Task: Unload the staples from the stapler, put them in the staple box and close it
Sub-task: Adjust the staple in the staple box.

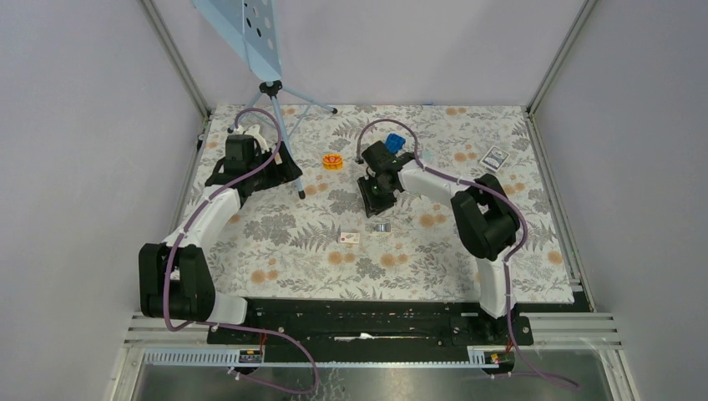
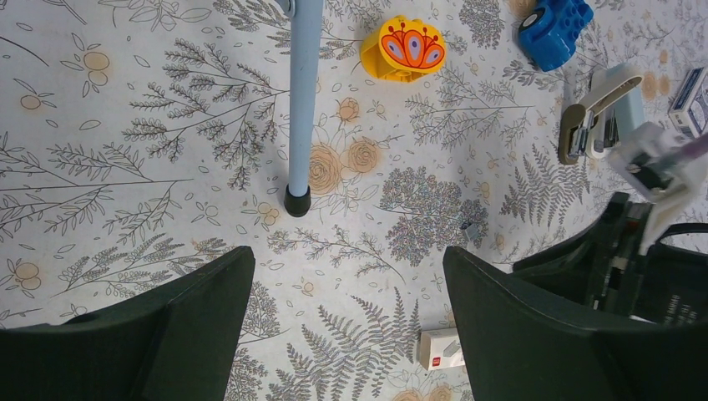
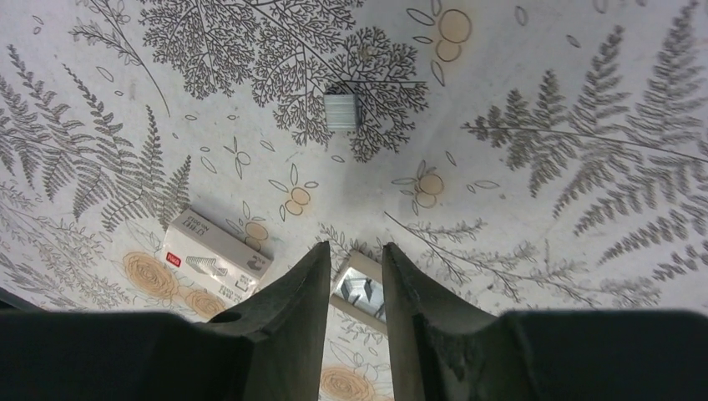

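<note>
Floral cloth (image 1: 275, 251): staples (image 3: 341, 110) lie loose mid-table, right of white box (image 3: 213, 255), so probably unloaded. Stapler (image 2: 597, 117) gapes open, far side. Right gripper (image 3: 355, 251) hangs nearby, jaws near-closed, grip unclear. Left gripper (image 2: 346, 259) spread wide, parked aside.

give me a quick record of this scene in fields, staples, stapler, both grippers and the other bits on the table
staples: short silvery strip lying loose on the floral table cover, ahead of the right gripper
stapler: swung open, neither gripper touching it
left gripper: open wide, empty, near the tripod leg
right gripper: narrow gap; small pale item shows through it, hold unclear
other items: white box, yellow toy, blue toy
</note>
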Controlling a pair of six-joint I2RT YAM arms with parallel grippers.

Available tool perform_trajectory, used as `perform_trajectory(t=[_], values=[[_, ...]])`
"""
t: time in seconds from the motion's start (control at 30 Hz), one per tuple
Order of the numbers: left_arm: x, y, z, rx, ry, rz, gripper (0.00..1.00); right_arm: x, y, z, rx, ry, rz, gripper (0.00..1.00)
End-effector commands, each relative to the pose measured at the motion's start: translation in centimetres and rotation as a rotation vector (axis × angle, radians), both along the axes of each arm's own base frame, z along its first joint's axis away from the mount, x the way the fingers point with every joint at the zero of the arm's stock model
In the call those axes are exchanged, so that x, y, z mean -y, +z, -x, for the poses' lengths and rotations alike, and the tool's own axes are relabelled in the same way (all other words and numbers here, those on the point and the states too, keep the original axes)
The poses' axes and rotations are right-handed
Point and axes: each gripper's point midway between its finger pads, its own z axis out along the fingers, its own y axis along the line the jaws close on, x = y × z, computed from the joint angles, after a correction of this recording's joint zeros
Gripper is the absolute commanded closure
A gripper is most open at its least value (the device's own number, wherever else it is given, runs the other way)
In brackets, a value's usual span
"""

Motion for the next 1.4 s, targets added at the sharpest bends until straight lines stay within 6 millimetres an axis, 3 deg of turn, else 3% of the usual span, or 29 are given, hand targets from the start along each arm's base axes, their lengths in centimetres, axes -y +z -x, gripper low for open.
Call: perform_trajectory(t=[0.0, 0.33, 0.73, 0.9, 1.1, 1.23, 1.37], values=[[0.3, 2.2, -0.5, 0.087, -0.012, 0.019, 0.12, -1.8, -0.6, 0.2, -0.018, 0.052, -0.021, 0.64], [0.3, 2.3, -0.5, 0.088, -0.012, 0.018, 0.12, -1.8, -1.8, 2.2, -0.076, 0.114, 0.004, 0.64], [0.4, 2.3, -0.5, 0.087, -0.014, 0.021, 0.12, -1.2, -1.2, 4.8, -0.114, 0.181, -0.007, 0.65], [0.4, 2.3, -0.5, 0.087, -0.013, 0.021, 0.12, -1.8, -0.1, 4.0, -0.074, 0.172, -0.035, 0.63], [0.3, 2.2, -0.5, 0.087, -0.013, 0.019, 0.13, -3.2, 3.8, 1.5, 0.069, 0.104, -0.11, 0.59], [0.4, 2.2, -0.5, 0.085, -0.014, 0.022, 0.12, -1.7, 5.4, 0.1, 0.169, 0.036, -0.072, 0.56], [0.5, 2.3, -0.5, 0.087, -0.017, 0.026, 0.12, 1.2, 5.0, 0.0, 0.162, -0.02, 0.012, 0.56]])
